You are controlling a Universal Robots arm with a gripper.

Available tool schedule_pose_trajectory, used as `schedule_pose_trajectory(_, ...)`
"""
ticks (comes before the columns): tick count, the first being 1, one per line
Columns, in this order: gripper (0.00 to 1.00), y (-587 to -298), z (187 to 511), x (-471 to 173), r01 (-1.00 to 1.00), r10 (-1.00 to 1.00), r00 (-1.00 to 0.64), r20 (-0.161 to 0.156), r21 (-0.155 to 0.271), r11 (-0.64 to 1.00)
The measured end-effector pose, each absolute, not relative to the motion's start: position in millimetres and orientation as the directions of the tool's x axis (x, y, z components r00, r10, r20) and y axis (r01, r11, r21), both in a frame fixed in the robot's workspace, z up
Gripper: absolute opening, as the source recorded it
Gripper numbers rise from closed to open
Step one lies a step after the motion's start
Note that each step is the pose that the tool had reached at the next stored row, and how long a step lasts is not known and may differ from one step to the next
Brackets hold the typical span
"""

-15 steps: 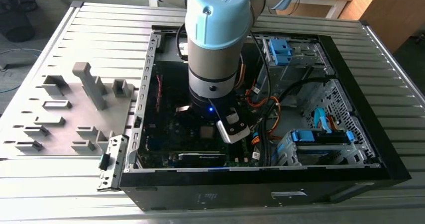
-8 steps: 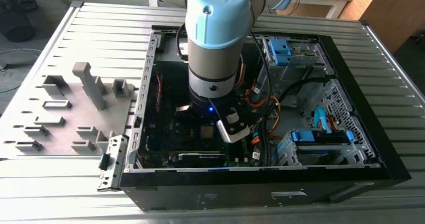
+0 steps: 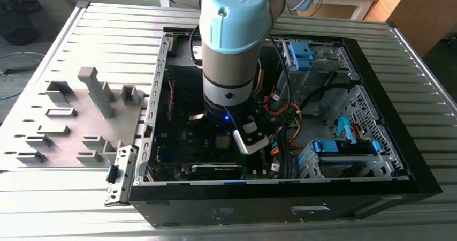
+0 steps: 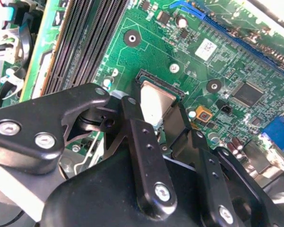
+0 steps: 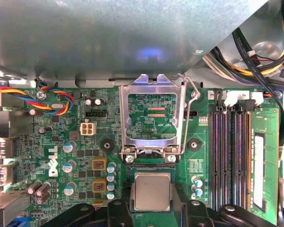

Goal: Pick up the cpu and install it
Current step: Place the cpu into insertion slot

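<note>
At the exterior view's left, you have the grey fixture blocks [image 3: 96, 91] standing on the slatted surface [image 3: 400, 64], well apart from the work. At mid-frame the arm [image 3: 232, 48] reaches straight down into the open computer case [image 3: 286, 195]. Toward the exterior view's right sit the blue-tabbed drive cages [image 3: 343, 147].

You see the cpu [image 4: 156, 99] best in both wrist views. It lies flat and square within the black socket on the green motherboard [image 5: 75, 142]. The hinged socket frame [image 5: 154, 118] is swung open just beside it, and the memory slots [image 5: 232, 156] run alongside.

The gripper [image 4: 155, 124] straddles the chip. Its black fingers [image 4: 132, 118] are drawn in to about the chip's width, one against each opposite edge. I judge them to be gripping it, not standing clear.

Treat the cpu as very light, thin and stiff. Its metal lid [image 5: 152, 191] looks smooth, so expect it to slip under a loose or skewed pinch. Hold it by two opposite rim edges only and keep it level. Keep squeeze and downward push gentle, since the socket contacts beneath are probably delicate.
</note>
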State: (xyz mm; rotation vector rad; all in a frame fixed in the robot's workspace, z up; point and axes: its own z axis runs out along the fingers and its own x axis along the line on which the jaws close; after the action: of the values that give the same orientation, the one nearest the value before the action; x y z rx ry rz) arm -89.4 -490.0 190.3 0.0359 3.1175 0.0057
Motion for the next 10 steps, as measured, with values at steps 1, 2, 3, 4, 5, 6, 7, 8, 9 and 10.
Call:
schedule_pose_trajectory(1, 0.44, -490.0, 190.0, -89.4, 0.023, 0.023, -0.999, -0.024, 0.004, 1.000)
schedule_pose_trajectory(2, 0.44, -490.1, 189.8, -89.5, 0.023, 0.023, -0.999, -0.024, 0.004, 1.000)
schedule_pose_trajectory(3, 0.44, -490.1, 189.8, -89.5, 0.023, 0.023, -0.999, -0.024, 0.004, 1.000)
schedule_pose_trajectory(4, 0.44, -490.0, 189.7, -89.5, 0.023, 0.023, -0.999, -0.024, 0.004, 1.000)
schedule_pose_trajectory(5, 0.44, -490.0, 189.7, -89.4, 0.023, 0.023, -0.999, -0.024, 0.004, 1.000)
schedule_pose_trajectory(6, 0.44, -490.0, 189.6, -89.4, 0.023, 0.023, -0.999, -0.024, 0.004, 1.000)
schedule_pose_trajectory(7, 0.44, -490.0, 189.6, -89.4, 0.023, 0.023, -0.999, -0.024, 0.004, 1.000)
schedule_pose_trajectory(8, 0.44, -490.0, 189.5, -89.4, 0.023, 0.023, -0.999, -0.024, 0.004, 1.000)
schedule_pose_trajectory(9, 0.44, -490.0, 189.6, -89.4, 0.023, 0.023, -0.999, -0.024, 0.004, 1.000)
schedule_pose_trajectory(10, 0.44, -490.0, 189.6, -89.4, 0.023, 0.023, -0.999, -0.024, 0.004, 1.000)
